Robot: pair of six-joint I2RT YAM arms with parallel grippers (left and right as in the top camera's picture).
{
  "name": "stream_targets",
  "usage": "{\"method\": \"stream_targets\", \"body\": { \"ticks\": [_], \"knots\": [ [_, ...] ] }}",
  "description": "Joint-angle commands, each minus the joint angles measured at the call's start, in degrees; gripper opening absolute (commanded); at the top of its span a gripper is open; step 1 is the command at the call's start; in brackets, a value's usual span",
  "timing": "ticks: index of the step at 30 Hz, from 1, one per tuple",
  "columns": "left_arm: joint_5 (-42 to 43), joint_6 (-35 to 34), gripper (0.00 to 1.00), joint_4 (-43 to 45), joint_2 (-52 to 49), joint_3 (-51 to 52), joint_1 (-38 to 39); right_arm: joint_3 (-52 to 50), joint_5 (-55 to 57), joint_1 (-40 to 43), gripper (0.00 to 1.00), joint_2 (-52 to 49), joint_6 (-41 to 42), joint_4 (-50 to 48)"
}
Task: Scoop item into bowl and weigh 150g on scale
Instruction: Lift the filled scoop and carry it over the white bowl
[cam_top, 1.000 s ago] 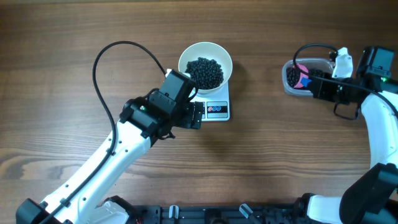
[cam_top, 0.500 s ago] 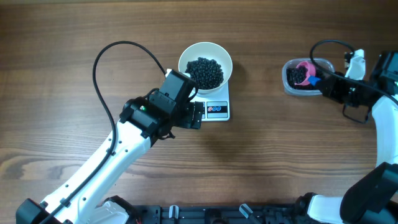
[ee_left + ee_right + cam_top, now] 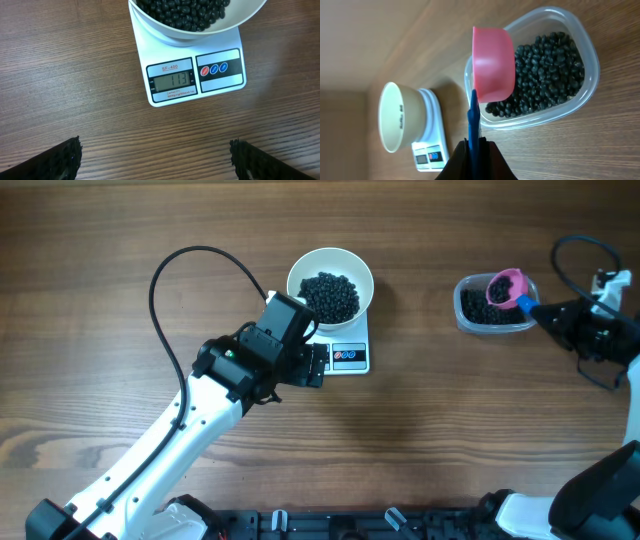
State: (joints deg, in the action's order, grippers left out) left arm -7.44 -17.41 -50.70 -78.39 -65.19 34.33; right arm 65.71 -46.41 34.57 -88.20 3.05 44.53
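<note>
The white bowl [image 3: 330, 264] holds a heap of black beans, the item [image 3: 330, 296], and stands on the white scale [image 3: 346, 357], whose display [image 3: 171, 80] reads 113. My left gripper [image 3: 318, 366] hovers open just in front of the scale, nothing between its fingers [image 3: 62, 160]. My right gripper [image 3: 556, 315] is shut on the blue handle [image 3: 473, 117] of a pink scoop [image 3: 504, 285]. The scoop's cup [image 3: 493, 62] hangs tipped on its side over a clear tub [image 3: 468, 320] of beans [image 3: 547, 65]; what is in the cup I cannot tell.
The bowl [image 3: 400, 117] and scale [image 3: 432, 145] lie far left of the tub on the wooden table [image 3: 430, 440]. A black cable [image 3: 160, 280] loops behind the left arm. Another cable [image 3: 572, 250] arcs by the right wrist.
The right arm has drawn back to the right, and the pink scoop has moved from the tub's left part to above its right end. The left arm has not moved.
</note>
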Motion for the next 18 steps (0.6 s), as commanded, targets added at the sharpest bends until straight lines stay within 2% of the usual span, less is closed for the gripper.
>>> {"method": "stream_targets", "body": {
  "ticks": [1, 15, 18],
  "knots": [
    [0.31, 0.70, 1.00, 0.15, -0.39, 0.37, -0.48, 0.26, -6.82, 2.16, 0.04, -0.96, 2.03, -0.33],
    [0.31, 0.70, 1.00, 0.15, -0.39, 0.37, -0.48, 0.26, -23.41, 3.26, 0.04, -0.94, 4.85, -0.57],
    [0.31, 0.70, 1.00, 0.15, -0.39, 0.37, -0.48, 0.26, -24.44, 2.91, 0.04, -0.94, 7.82, -0.59]
  ]
}}
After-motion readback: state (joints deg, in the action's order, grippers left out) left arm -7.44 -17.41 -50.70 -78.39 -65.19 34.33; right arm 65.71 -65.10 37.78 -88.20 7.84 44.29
